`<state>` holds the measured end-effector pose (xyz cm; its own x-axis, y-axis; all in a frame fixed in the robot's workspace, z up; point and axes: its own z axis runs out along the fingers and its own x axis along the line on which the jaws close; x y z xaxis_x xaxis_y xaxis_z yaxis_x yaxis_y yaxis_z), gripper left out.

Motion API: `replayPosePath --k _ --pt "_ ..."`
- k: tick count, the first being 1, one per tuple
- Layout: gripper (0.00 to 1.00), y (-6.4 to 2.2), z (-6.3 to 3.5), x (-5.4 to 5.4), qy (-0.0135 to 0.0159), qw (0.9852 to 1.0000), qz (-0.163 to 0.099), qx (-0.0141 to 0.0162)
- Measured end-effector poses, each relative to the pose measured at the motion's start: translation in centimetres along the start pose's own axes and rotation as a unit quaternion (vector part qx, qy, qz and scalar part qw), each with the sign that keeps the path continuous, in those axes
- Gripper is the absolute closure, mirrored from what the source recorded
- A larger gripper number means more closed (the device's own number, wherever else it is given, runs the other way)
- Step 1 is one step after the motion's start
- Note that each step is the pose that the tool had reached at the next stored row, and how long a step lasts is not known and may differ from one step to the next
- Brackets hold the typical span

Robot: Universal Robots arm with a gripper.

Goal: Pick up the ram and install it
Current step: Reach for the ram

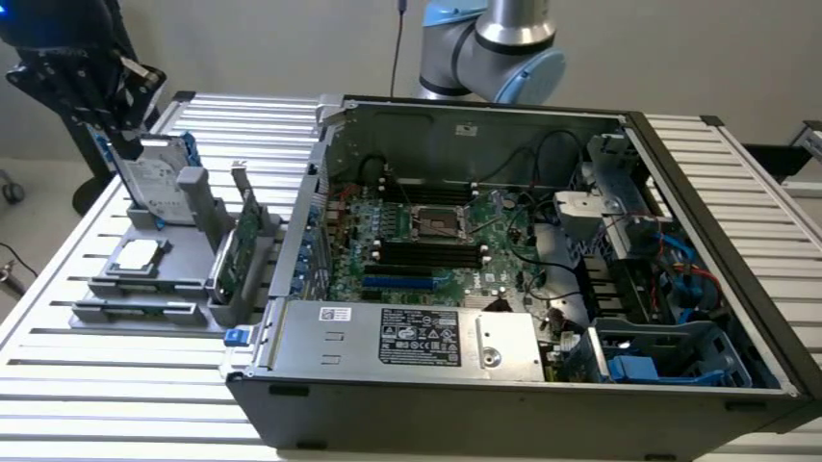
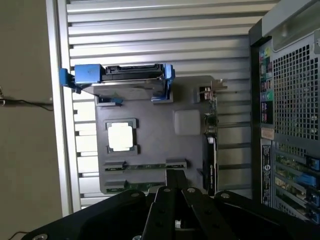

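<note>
On the slatted surface (image 1: 115,385), left of the open computer case (image 1: 514,385), the grey holder (image 2: 150,137) is overhung by the tool (image 2: 175,175), shut and empty. The ram (image 2: 145,166) is seated at the holder's near end; it may be struck, not straddled.

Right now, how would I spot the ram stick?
Beside the open computer case sits a grey parts holder. The ram lies there next to the square silver chip: a thin green strip, much slimmer than the blue-framed hard drive.
</note>
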<state>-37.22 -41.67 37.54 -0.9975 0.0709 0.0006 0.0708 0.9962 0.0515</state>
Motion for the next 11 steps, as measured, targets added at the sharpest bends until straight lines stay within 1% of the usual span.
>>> replayPosePath --k 4,6,8,11 --pt "0.89 -0.74 0.28 0.0 0.0086 1.0 0.0 0.0006" --pt "0.89 -1.13 0.44 0.0 0.0122 0.9999 0.0 0.0009" --pt "0.89 -1.55 0.61 0.1 0.0154 0.9999 0.0 0.0011" --pt "0.89 -2.21 0.87 0.1 0.019 0.9998 0.0 0.0014"
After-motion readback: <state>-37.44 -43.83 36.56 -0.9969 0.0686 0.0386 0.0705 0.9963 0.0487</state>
